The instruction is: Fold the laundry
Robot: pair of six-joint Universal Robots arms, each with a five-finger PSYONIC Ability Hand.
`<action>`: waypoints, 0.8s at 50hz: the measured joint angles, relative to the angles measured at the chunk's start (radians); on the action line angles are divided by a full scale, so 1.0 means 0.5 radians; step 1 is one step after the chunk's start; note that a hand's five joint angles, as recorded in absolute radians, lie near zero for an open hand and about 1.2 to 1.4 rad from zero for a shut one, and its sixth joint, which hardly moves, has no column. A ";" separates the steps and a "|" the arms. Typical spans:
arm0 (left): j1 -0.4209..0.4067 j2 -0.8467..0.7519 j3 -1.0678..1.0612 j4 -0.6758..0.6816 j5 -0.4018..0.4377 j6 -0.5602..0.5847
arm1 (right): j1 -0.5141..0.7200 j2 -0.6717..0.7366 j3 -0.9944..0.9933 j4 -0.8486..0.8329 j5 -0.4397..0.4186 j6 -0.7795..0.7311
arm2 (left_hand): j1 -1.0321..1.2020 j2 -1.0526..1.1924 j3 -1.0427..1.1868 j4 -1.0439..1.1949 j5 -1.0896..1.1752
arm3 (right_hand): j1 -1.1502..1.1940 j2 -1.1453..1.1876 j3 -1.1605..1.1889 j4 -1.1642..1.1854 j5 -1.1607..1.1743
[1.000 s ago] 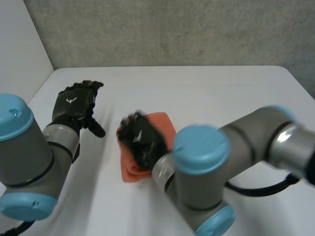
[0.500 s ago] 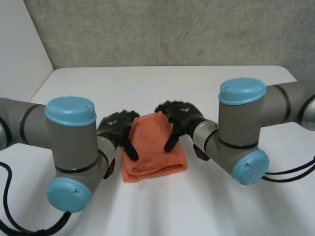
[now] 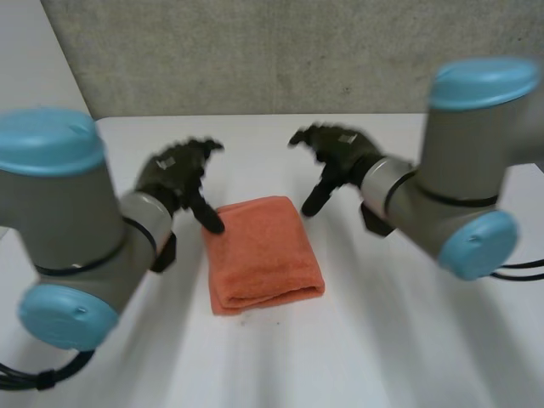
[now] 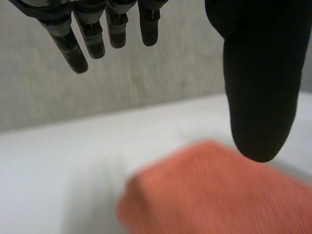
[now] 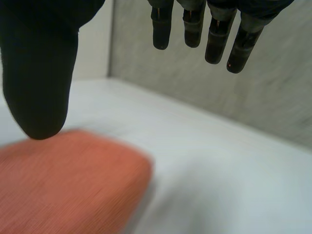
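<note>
An orange cloth [image 3: 263,253] lies folded into a thick rectangle on the white table [image 3: 255,144], fold edge toward me. My left hand [image 3: 177,174] hovers open just off the cloth's far left corner, thumb pointing down at it. My right hand [image 3: 336,155] hangs open above the far right corner, clear of the cloth. In the left wrist view the fingers [image 4: 83,39] are straight and the thumb [image 4: 261,83] floats over the cloth [image 4: 219,195]. The right wrist view has the thumb [image 5: 41,73] above the cloth [image 5: 68,185], fingers [image 5: 214,34] spread, holding nothing.
A grey concrete wall [image 3: 280,51] runs along the table's far edge. A pale side wall [image 3: 38,85] stands at the left. Bare table [image 3: 408,340] surrounds the cloth on all sides.
Both hands have lifted off the cloth and drawn apart, the left to the left and the right to the right. The folded cloth stays flat where it lay.
</note>
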 measured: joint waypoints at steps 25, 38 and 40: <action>0.359 0.667 0.060 -0.232 0.006 0.077 | -0.377 -0.948 0.732 -0.400 0.485 -0.328 | 0.000 0.000 0.000 0.000 0.000 | 0.000 0.000 0.000 0.000 0.000; 0.325 0.611 0.029 -0.247 0.006 0.181 | -0.378 -0.953 0.716 -0.383 0.467 -0.334 | 0.000 0.000 0.000 0.000 0.000 | 0.000 0.000 0.000 0.000 0.000; 0.320 0.609 0.023 -0.246 0.006 0.179 | -0.378 -0.955 0.716 -0.381 0.467 -0.334 | 0.000 0.000 0.000 0.000 0.000 | 0.000 0.000 0.000 0.000 0.000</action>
